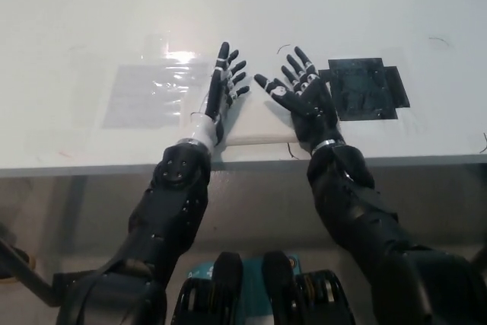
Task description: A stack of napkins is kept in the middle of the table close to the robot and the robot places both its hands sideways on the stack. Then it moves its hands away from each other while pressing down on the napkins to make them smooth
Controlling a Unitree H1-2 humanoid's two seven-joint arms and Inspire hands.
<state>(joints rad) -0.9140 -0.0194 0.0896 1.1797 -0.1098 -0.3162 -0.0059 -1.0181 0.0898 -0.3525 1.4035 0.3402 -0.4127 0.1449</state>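
A white stack of napkins (pixel 259 116) lies on the white table (pixel 243 13) close to its near edge. My left hand (pixel 221 93) stands on its side on the stack's left part, fingers stretched and apart. My right hand (pixel 303 97) lies over the stack's right part, palm showing, fingers spread. Both hands are open and hold nothing. A bare strip of napkin shows between them. The stack's right end is hidden under my right hand.
A black taped patch (pixel 365 89) lies on the table just right of my right hand. A clear shiny sheet (pixel 148 93) lies left of my left hand. The table's near edge (pixel 243 161) runs right below the stack.
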